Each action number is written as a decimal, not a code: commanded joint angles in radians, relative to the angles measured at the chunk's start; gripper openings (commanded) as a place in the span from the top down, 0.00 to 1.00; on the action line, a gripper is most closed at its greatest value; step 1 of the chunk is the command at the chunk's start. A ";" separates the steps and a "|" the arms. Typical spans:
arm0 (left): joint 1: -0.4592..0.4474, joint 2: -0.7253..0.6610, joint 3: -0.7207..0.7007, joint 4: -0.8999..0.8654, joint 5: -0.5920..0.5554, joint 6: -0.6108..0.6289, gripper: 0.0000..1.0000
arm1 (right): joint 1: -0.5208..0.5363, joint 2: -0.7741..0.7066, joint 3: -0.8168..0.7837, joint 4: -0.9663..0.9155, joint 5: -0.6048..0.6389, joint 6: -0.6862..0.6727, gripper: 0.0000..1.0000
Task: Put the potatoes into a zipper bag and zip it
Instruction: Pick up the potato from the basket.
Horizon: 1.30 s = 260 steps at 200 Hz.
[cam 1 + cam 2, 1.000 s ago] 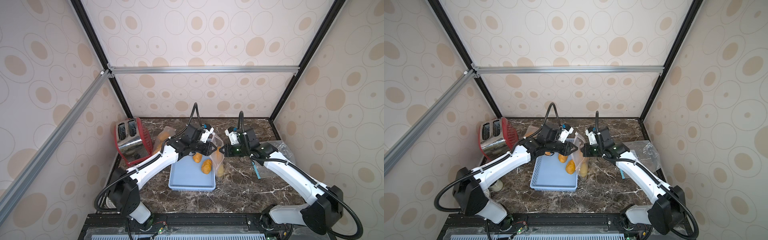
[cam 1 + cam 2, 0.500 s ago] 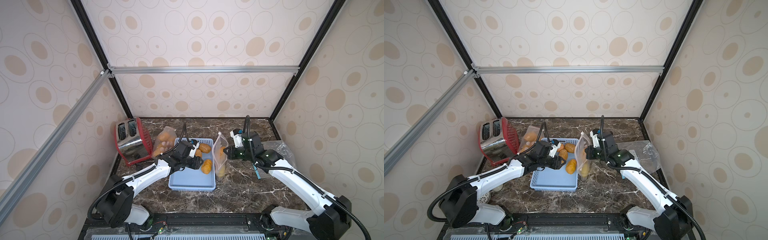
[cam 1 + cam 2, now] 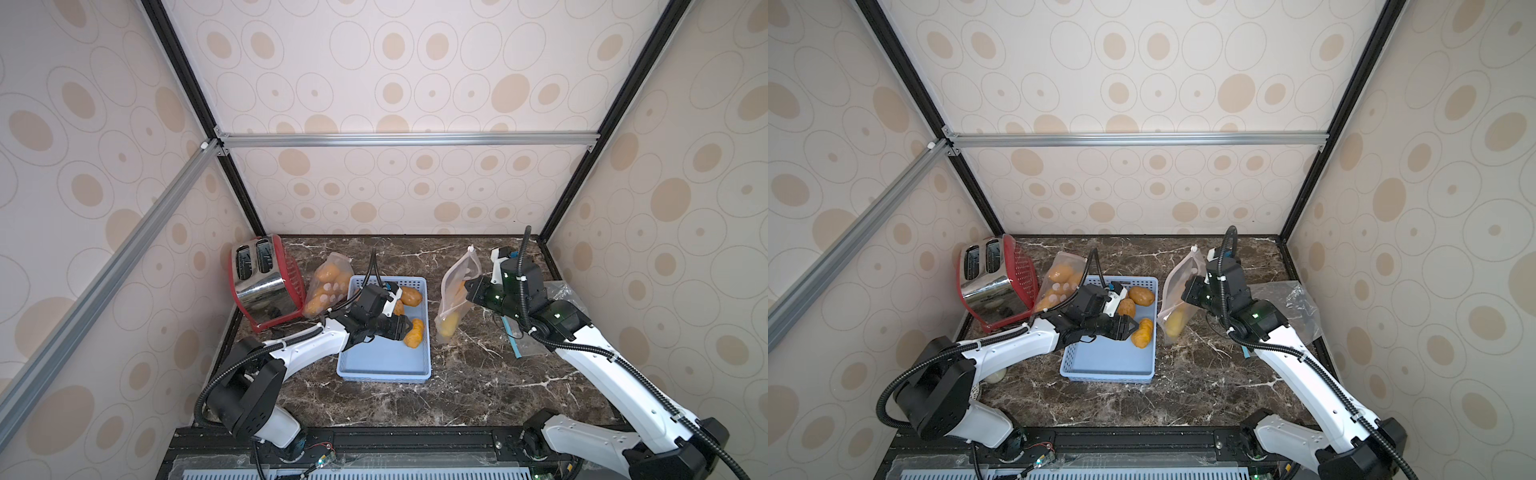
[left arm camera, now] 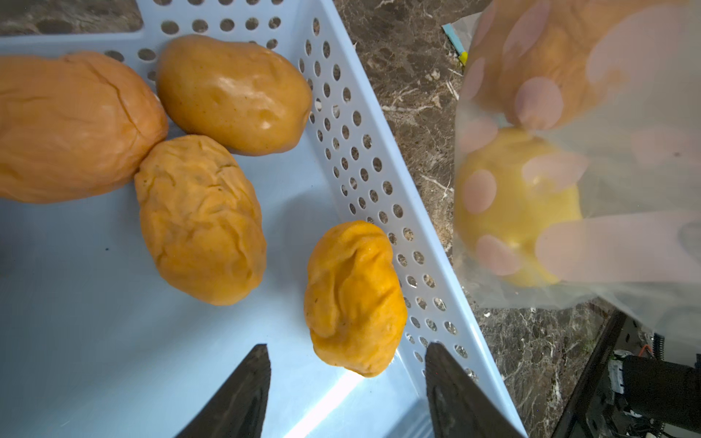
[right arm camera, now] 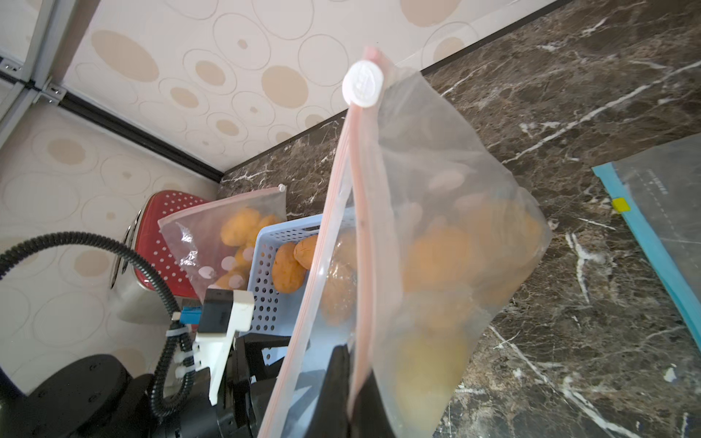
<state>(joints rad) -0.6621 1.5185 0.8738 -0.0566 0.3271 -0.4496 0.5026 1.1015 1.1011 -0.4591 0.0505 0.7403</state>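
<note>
Several orange-tan potatoes lie in the blue basket (image 3: 382, 365). My left gripper (image 4: 347, 346) hangs open low over the basket, its dark fingers either side of the near end of a wrinkled potato (image 4: 354, 299) by the perforated wall, not touching it. Both top views show that gripper (image 3: 402, 326) (image 3: 1128, 325) beside the potato (image 3: 414, 332). Right of the basket, my right gripper (image 5: 351, 379) is shut on one lip of the clear zipper bag (image 5: 436, 212), holding it upright (image 3: 457, 286). The bag's mouth gapes, its white slider (image 5: 362, 85) sits at the far end, and potatoes lie inside, a yellowish one (image 4: 519, 212) lowest.
A red and chrome toaster (image 3: 262, 282) stands at the back left. A second clear bag full of potatoes (image 3: 326, 284) leans against it, next to the basket. Flat empty bags (image 3: 561, 299), one with a blue strip (image 5: 664, 227), lie under my right arm.
My left arm came away from the bag's mouth and dropped into the basket, its jaws opening wider. My right gripper carried the bag a little to the right, off the basket.
</note>
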 commanded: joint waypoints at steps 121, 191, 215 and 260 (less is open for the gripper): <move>-0.023 0.243 0.102 0.114 0.078 -0.033 0.29 | -0.044 0.095 -0.057 0.019 -0.199 -0.192 1.00; -0.036 0.248 0.098 0.089 0.051 -0.037 0.51 | -0.044 0.114 -0.081 0.046 -0.213 -0.190 1.00; -0.037 0.210 0.090 0.081 0.040 -0.035 0.55 | -0.043 0.110 -0.089 0.052 -0.217 -0.196 1.00; -0.037 0.085 0.085 0.028 -0.003 -0.022 0.56 | -0.044 0.121 -0.085 0.053 -0.242 -0.206 1.00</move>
<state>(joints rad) -0.6930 1.6966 0.9543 0.0097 0.3622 -0.4858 0.4633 1.2125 1.0203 -0.4175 -0.1684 0.5522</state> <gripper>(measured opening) 0.548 0.042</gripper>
